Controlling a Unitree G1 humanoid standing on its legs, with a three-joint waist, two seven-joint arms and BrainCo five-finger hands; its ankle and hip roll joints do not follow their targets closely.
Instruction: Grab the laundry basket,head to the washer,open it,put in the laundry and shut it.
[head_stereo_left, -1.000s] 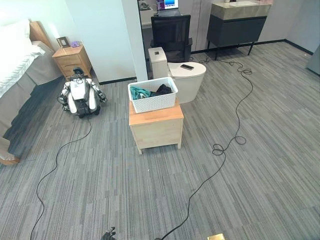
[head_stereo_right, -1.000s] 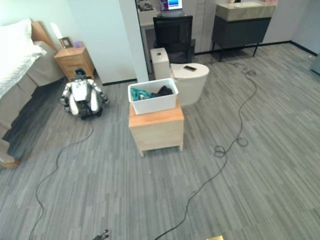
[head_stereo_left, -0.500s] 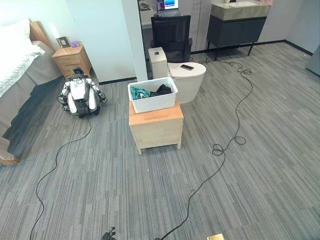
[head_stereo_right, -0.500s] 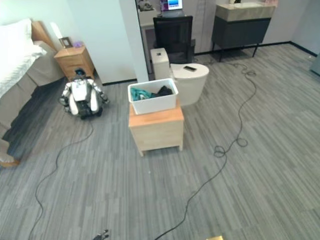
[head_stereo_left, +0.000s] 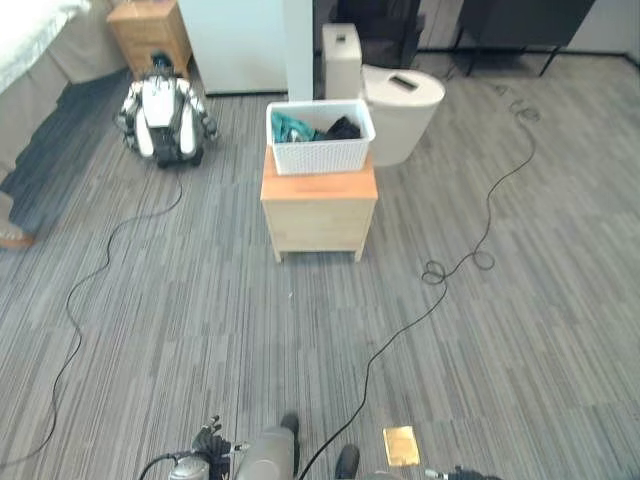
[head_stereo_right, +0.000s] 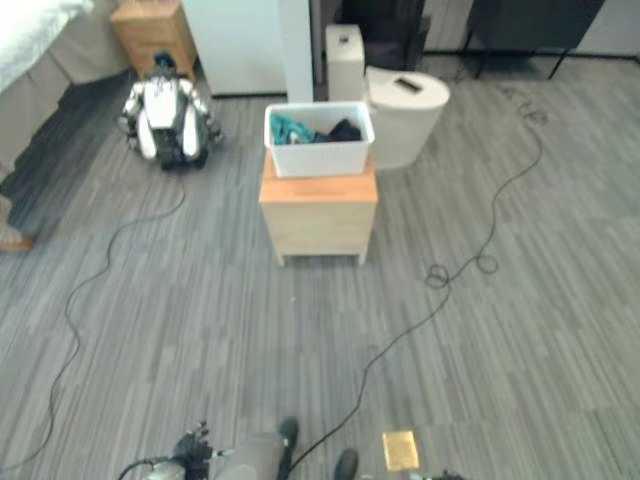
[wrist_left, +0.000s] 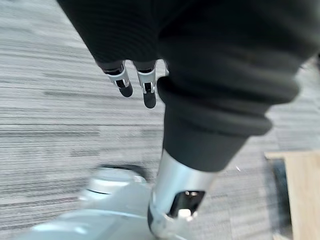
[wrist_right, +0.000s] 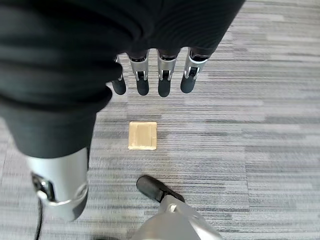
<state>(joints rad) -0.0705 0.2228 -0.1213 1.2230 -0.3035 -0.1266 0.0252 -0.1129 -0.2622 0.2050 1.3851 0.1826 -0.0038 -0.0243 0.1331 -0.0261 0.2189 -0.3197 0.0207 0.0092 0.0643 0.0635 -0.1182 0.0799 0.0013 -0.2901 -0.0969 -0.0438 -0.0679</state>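
Plenty could still go sideways for us here, since we're standing well back from the laundry basket (head_stereo_left: 320, 136) and haven't touched it. It's a white basket with teal and dark clothes in it, sitting on top of a small wooden cabinet (head_stereo_left: 318, 211) at the far middle of the room, and it looks like it takes up most of the cabinet top, so a clumsy grab could shove it off the far edge toward the white toilet (head_stereo_left: 403, 100) just behind it on the right. The bigger worry, we reckon, is the black cable (head_stereo_left: 455, 268) snaking across the carpet from far right down to the near middle, right on our walking line: catch a foot in that and the whole approach goes wrong. There's also another small robot (head_stereo_left: 164, 120) parked on the floor to the far left by the nightstand (head_stereo_left: 148, 21), though we'd guess it's off our route. A little gold floor plate (wrist_right: 142, 135) sits near us. As for our hands, both hang low at our sides and hold nothing: the left hand (wrist_left: 135, 82) shows straight fingers pointing at the carpet, and the right hand (wrist_right: 155, 75) has its fingers in a relaxed row, spread a bit apart, over the floor plate. No washer that we can pick out from here.
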